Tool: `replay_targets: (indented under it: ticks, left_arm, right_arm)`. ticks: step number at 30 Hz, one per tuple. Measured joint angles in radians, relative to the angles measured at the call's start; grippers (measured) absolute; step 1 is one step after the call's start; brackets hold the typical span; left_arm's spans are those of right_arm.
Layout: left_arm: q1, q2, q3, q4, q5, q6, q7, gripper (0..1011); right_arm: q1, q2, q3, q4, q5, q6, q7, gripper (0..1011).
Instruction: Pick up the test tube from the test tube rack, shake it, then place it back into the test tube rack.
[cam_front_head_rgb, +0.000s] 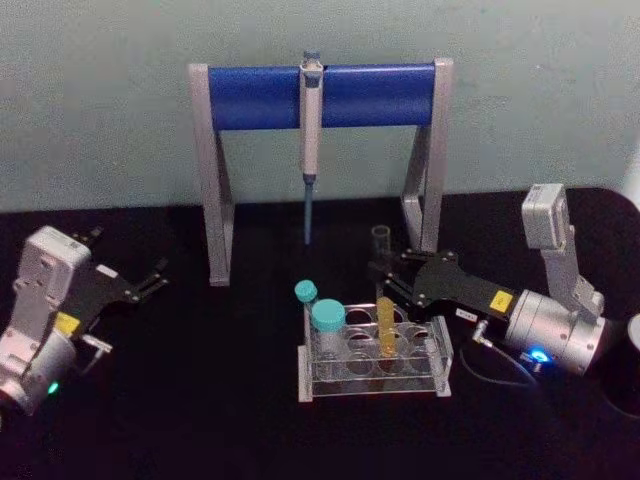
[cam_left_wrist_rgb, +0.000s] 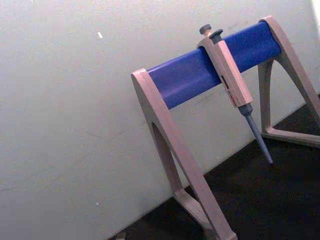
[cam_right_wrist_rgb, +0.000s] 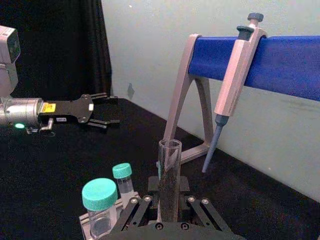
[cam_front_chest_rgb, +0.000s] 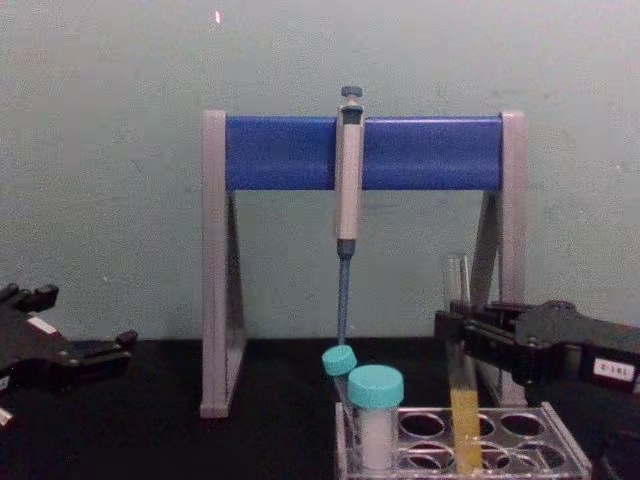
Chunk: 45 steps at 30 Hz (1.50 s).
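Head view: right hand (cam_front_head_rgb: 385, 278) is clamped on the test tube (cam_front_head_rgb: 385, 325), whose bottom sits in the test tube rack (cam_front_head_rgb: 375, 385), so I'd say either lift-off or put-back, can't tell which. Left hand (cam_front_head_rgb: 150, 283) sits spread open, well off to the side

Right wrist view: tube upright between the fingers

Chest view: yellow liquid fills the tube's lower part; two teal-capped vials (cam_front_chest_rgb: 376, 415) share the rack

right tool (cam_front_head_rgb: 385, 272) reaching forward, fingers clamped together; left tool (cam_front_head_rgb: 150, 280) parked left, fingers apart.
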Motion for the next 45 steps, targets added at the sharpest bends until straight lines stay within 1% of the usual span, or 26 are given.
replay_targets:
  ticks: [4, 6, 8, 9, 13, 14, 16, 18, 21, 22, 24, 27, 37, 40, 44, 45]
  left_arm:
    - [0.0, 0.0, 0.0, 0.0, 0.0, 0.0, 0.0, 1001]
    - [0.0, 0.0, 0.0, 0.0, 0.0, 0.0, 0.0, 1001]
    - [0.0, 0.0, 0.0, 0.0, 0.0, 0.0, 0.0, 1001]
    - [0.0, 0.0, 0.0, 0.0, 0.0, 0.0, 0.0, 1001]
    - [0.0, 0.0, 0.0, 0.0, 0.0, 0.0, 0.0, 1001]
    - [0.0, 0.0, 0.0, 0.0, 0.0, 0.0, 0.0, 1001]
    - [0.0, 0.0, 0.0, 0.0, 0.0, 0.0, 0.0, 1001]
    - [0.0, 0.0, 0.0, 0.0, 0.0, 0.0, 0.0, 1001]
    - [0.0, 0.0, 0.0, 0.0, 0.0, 0.0, 0.0, 1001]
    - [0.0, 0.0, 0.0, 0.0, 0.0, 0.0, 0.0, 1001]
    - [0.0, 0.0, 0.0, 0.0, 0.0, 0.0, 0.0, 1001]
    - [0.0, 0.0, 0.0, 0.0, 0.0, 0.0, 0.0, 1001]
    - [0.0, 0.0, 0.0, 0.0, 0.0, 0.0, 0.0, 1001]
    - [0.0, 0.0, 0.0, 0.0, 0.0, 0.0, 0.0, 1001]
    - [0.0, 0.0, 0.0, 0.0, 0.0, 0.0, 0.0, 1001]
    - [0.0, 0.0, 0.0, 0.0, 0.0, 0.0, 0.0, 1001]
  right_arm:
    - [0.0, 0.0, 0.0, 0.0, 0.0, 0.0, 0.0, 320]
    - [-0.001, 0.0, 0.0, 0.0, 0.0, -0.001, 0.0, 401]
    - [-0.001, 0.0, 0.0, 0.0, 0.0, -0.001, 0.001, 442]
    - [-0.001, 0.0, 0.0, 0.0, 0.0, -0.001, 0.001, 498]
    - [-0.001, 0.0, 0.0, 0.0, 0.0, -0.001, 0.001, 626]
    - [-0.001, 0.0, 0.0, 0.0, 0.0, -0.001, 0.001, 644]
    - [-0.001, 0.0, 0.0, 0.0, 0.0, -0.001, 0.001, 726]
    - [-0.001, 0.0, 0.0, 0.0, 0.0, -0.002, 0.001, 755]
    - [-0.001, 0.0, 0.0, 0.0, 0.0, -0.002, 0.001, 875]
    - [-0.001, 0.0, 0.0, 0.0, 0.0, -0.002, 0.001, 889]
    - [-0.001, 0.0, 0.0, 0.0, 0.0, -0.002, 0.001, 954]
    - [-0.001, 0.0, 0.0, 0.0, 0.0, -0.002, 0.001, 1000]
    - [-0.005, 0.001, 0.002, -0.006, 0.001, -0.006, -0.001, 1000]
    - [-0.014, 0.002, 0.013, -0.023, 0.007, -0.022, -0.006, 1000]
    - [-0.034, 0.002, 0.039, -0.06, 0.021, -0.06, -0.019, 1000]
    - [-0.043, 0.001, 0.051, -0.077, 0.023, -0.079, -0.03, 1000]
